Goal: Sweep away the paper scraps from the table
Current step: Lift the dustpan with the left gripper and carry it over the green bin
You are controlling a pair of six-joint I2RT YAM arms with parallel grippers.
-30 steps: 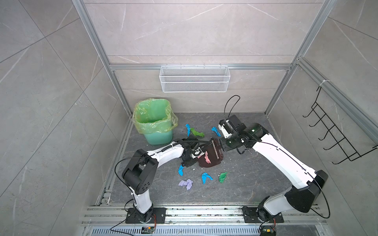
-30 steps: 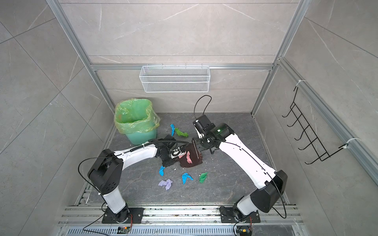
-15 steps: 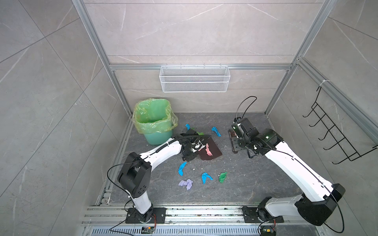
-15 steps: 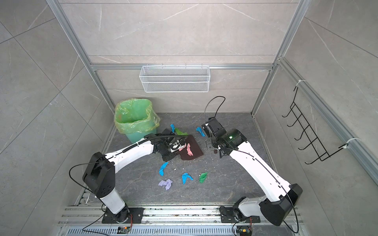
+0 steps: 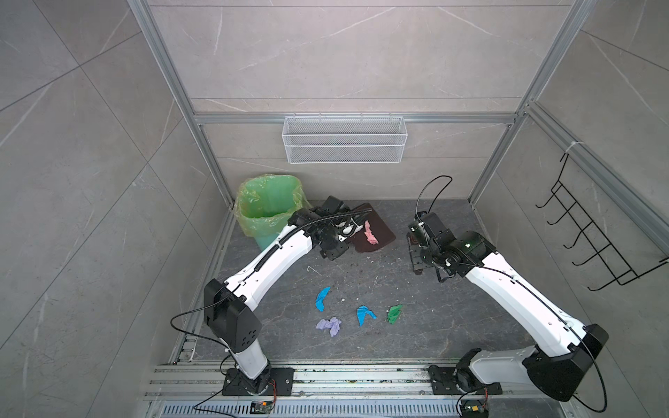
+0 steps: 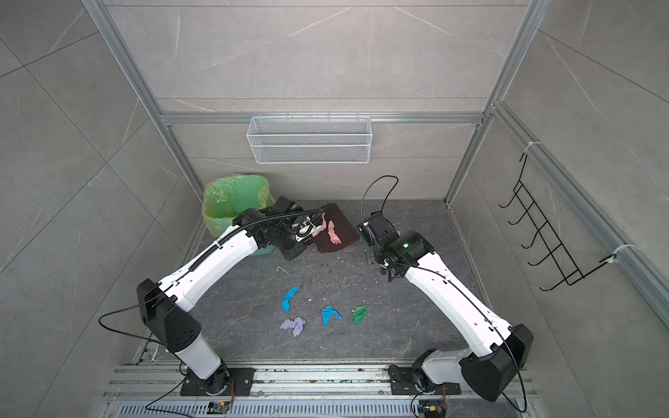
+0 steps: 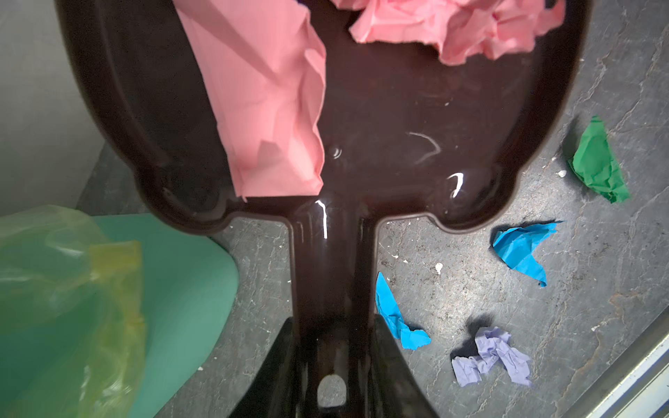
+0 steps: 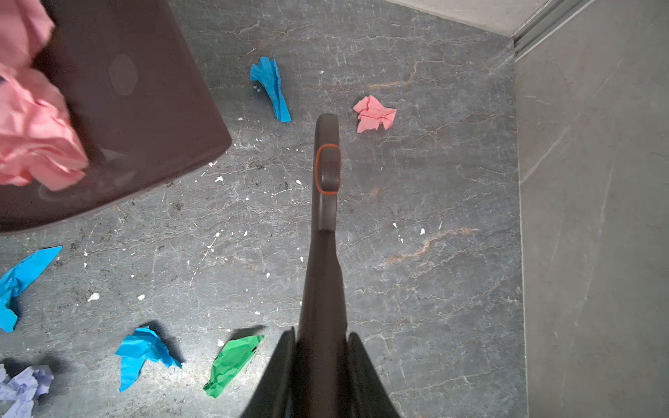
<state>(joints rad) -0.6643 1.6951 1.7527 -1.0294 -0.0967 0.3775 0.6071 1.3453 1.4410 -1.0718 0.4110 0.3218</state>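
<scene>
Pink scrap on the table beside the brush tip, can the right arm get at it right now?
Probably yes: the pink scrap lies on bare table just beyond the brush that the right gripper holds, nothing between them.

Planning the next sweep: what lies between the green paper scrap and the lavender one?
A crumpled blue paper scrap, apart from both the green scrap and the lavender scrap; both top views show it.

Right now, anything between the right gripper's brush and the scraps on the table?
Nothing visible. Between the brush in the right gripper and the green scrap, blue scrap and lavender scrap lies only bare table with white crumbs. The dustpan is off to the side.
</scene>
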